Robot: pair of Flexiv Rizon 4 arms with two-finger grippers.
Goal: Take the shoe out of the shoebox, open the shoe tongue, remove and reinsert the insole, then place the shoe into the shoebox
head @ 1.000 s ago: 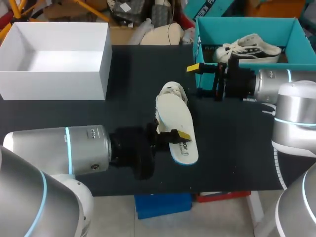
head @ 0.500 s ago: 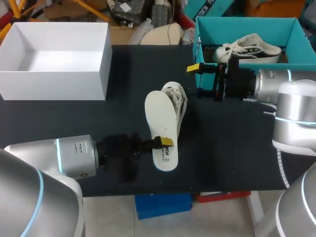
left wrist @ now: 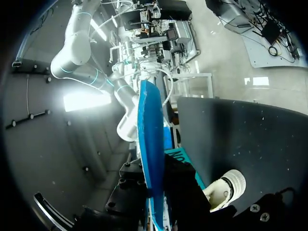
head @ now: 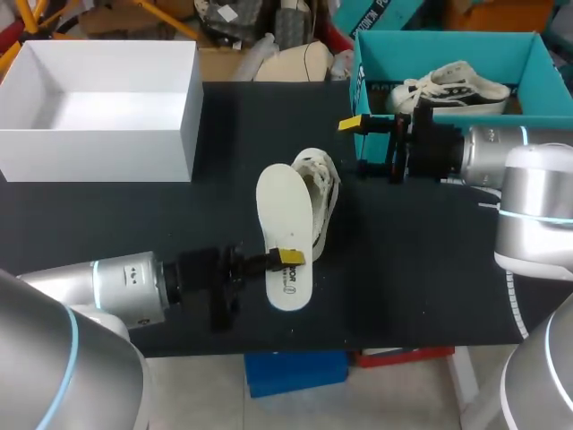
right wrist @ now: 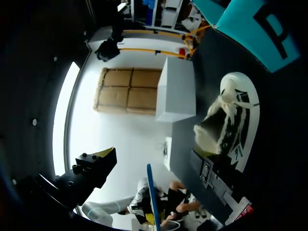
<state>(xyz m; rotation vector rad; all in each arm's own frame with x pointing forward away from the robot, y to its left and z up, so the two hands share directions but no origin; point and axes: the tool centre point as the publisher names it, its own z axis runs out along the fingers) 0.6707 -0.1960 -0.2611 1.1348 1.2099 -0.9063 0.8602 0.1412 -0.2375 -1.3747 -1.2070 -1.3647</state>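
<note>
Left hand [head: 288,258] clenched on insole [head: 285,210] near one end, insole in the air, clear of shoe [head: 320,184] on dark worktop [head: 421,269]; right hand [head: 356,143] spread wide, grasping nothing, beside teal shoebox [head: 448,43]

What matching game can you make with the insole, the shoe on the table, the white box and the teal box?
Things:
1. insole
2. shoe on the table
3. white box
4. teal shoebox

Places:
A. has another shoe inside
B. pinched by the left end effector
C. lying on the black table near the insole
D. at the table's far left corner, nothing seen inside

Pairs: 1-B, 2-C, 3-D, 4-A
</note>
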